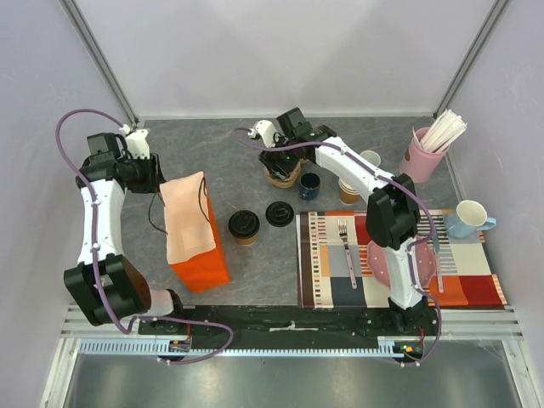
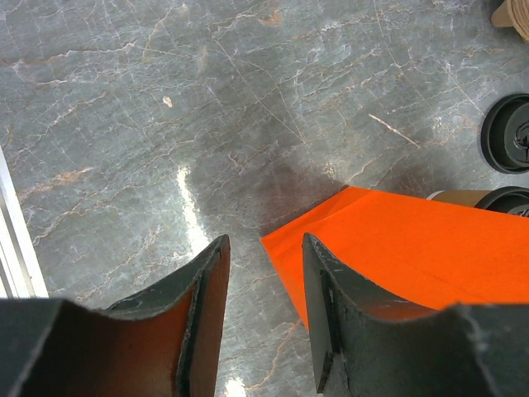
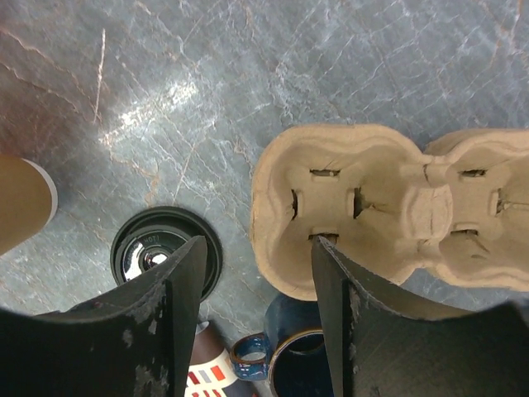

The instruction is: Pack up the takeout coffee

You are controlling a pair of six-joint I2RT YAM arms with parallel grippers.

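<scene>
Kraft-paper, plastic-lidded takeout coffee (image 1: 244,227) on glossy stone-look table (image 1: 212,153).

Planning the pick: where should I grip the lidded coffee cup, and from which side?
Grip the takeout coffee by its paper wall below the lid, probably from the right: it stands upright, and the orange bag crowds its left.

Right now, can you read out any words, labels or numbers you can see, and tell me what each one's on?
No readable text in any view.
Loose black lid: raised marks near its centre, too small to read.
Orange bag: no print visible.
</scene>
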